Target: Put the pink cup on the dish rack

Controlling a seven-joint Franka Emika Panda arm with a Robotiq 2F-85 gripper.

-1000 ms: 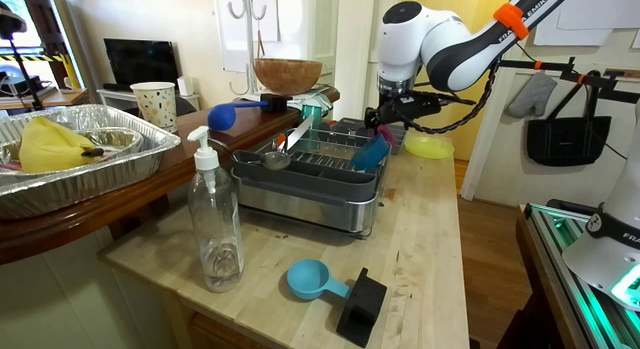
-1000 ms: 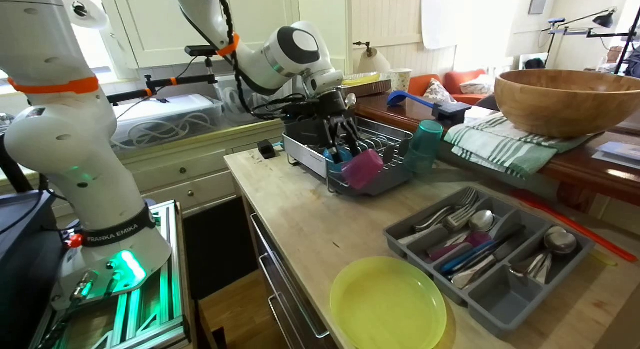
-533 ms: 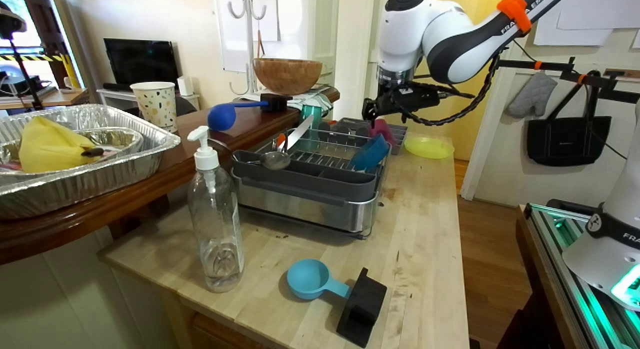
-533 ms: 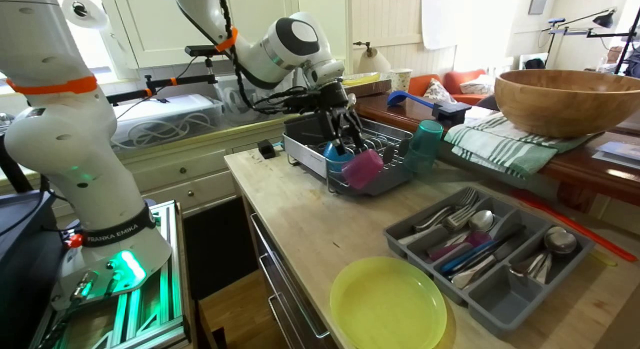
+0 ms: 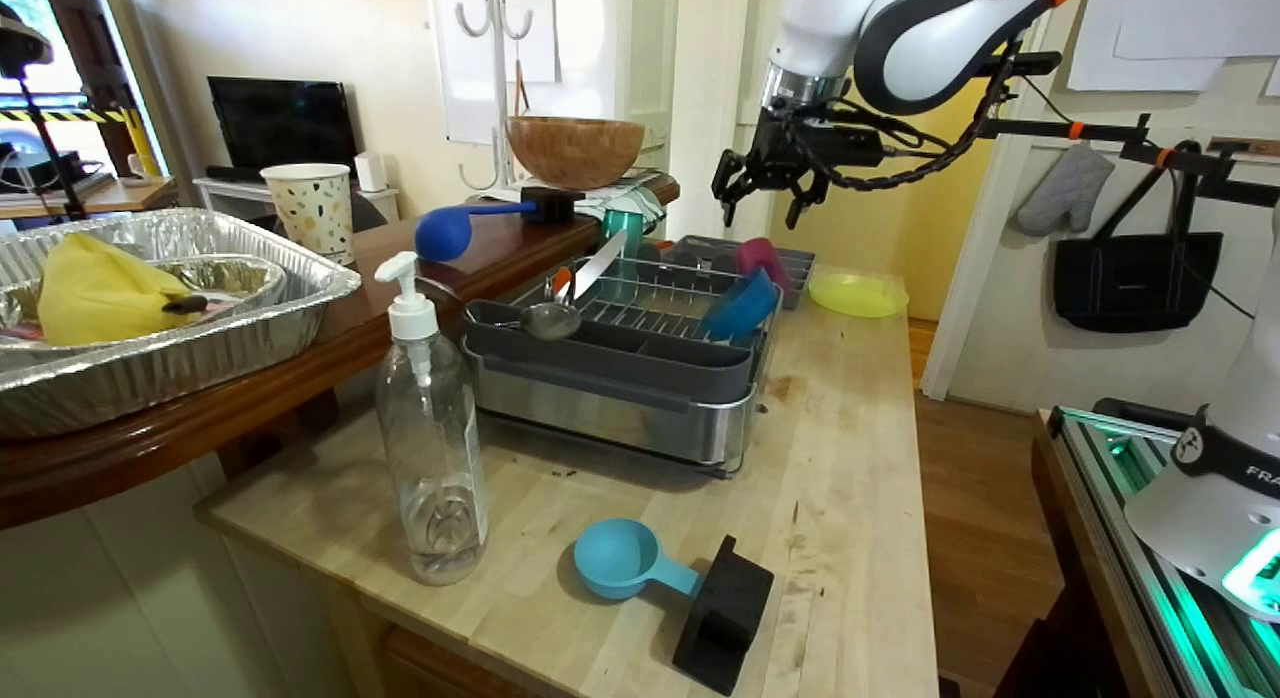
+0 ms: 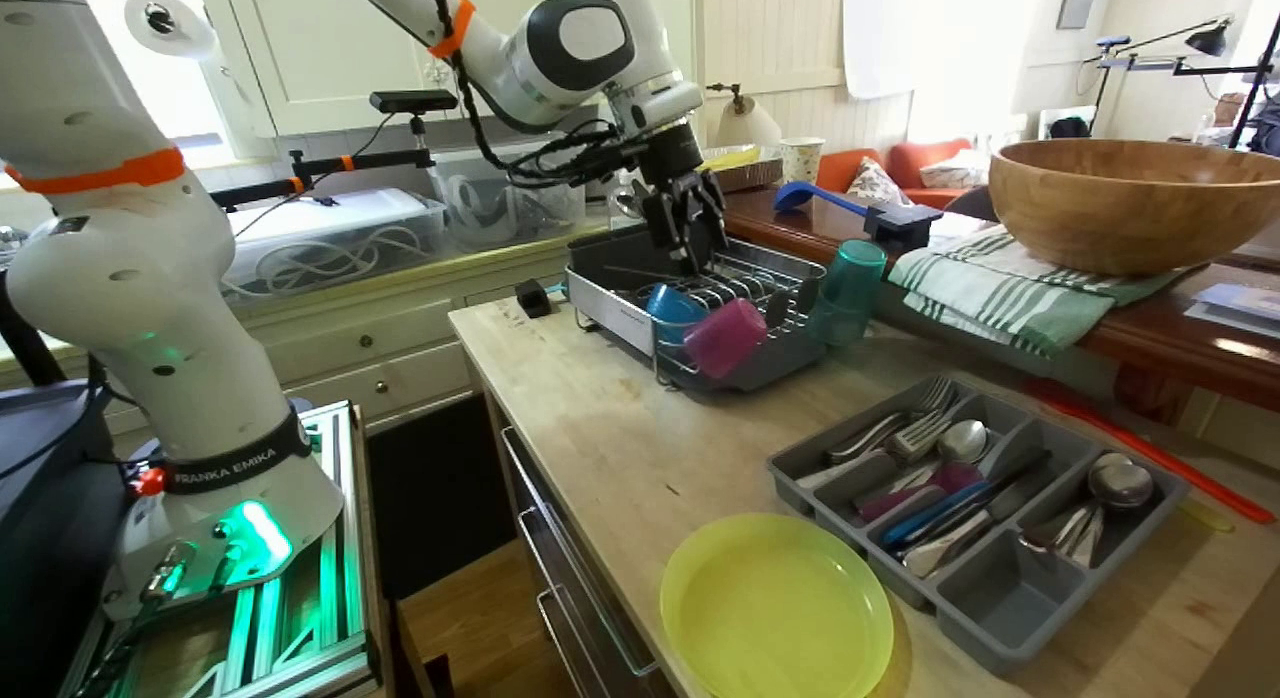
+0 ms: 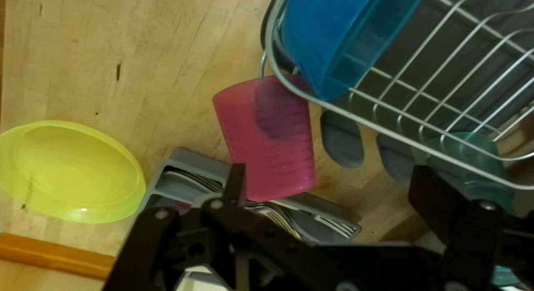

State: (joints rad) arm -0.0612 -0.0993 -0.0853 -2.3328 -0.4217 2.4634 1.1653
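Note:
The pink cup (image 6: 727, 338) rests tilted at the end of the dish rack (image 6: 622, 320), mostly outside its rim and against the wire corner. It also shows in an exterior view (image 5: 760, 257) and in the wrist view (image 7: 271, 145). The rack is also in an exterior view (image 5: 620, 418), and its wire rim shows in the wrist view (image 7: 417, 146). My gripper (image 5: 761, 218) is open and empty, above the cup and apart from it. It also shows in an exterior view (image 6: 703, 256) and in the wrist view (image 7: 329, 172), with its fingers wide apart.
A blue bowl-like cup (image 7: 333, 36) leans in the rack beside the pink cup. A teal cup (image 6: 848, 290) stands at the rack's end. A grey cutlery tray (image 6: 1010, 590) and a yellow-green plate (image 6: 775, 608) lie nearby. A pump bottle (image 5: 435, 468) stands before the rack.
My gripper has risen away from the pink cup, and its fingers now show wide apart above it. The cup has stayed at the rack's end.

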